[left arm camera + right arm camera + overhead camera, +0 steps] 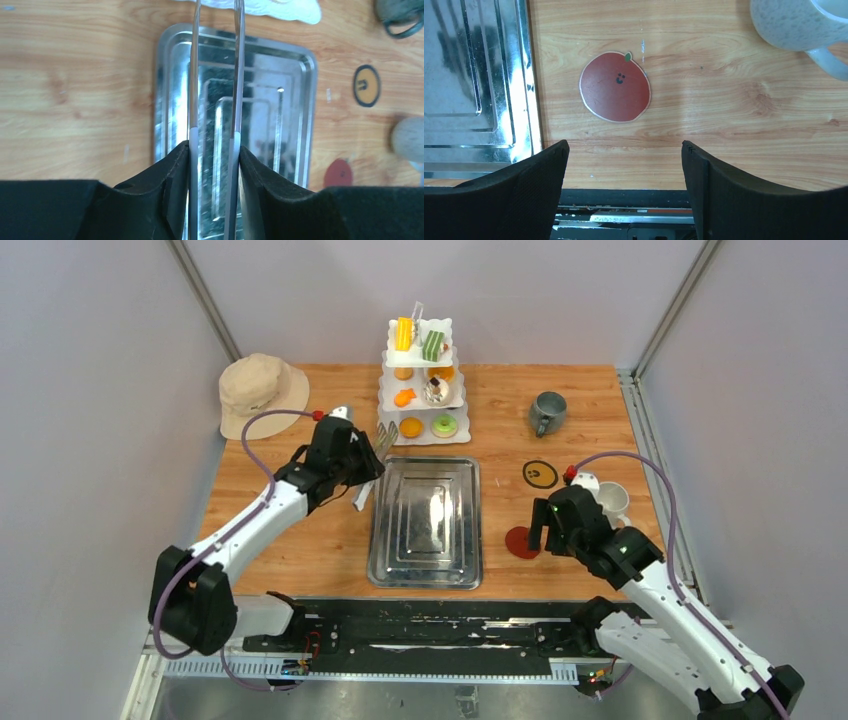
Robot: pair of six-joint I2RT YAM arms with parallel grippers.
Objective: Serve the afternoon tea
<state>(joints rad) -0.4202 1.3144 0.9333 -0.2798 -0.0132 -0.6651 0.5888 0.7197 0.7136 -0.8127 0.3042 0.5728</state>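
Beside tray [425,575], left claw [214,148] around tongs [239,75]

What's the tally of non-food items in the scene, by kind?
Mugs: 2 (grey mug, white mug)
Coasters: 2 (yellow coaster, red coaster)
Tray: 1
Hat: 1
Tongs: 1
Tiered stand: 1
Total: 8

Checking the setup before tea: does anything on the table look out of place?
The beige bucket hat at the far left corner is no tea thing. The red coaster and yellow coaster lie bare, while the grey mug and white mug sit off them.
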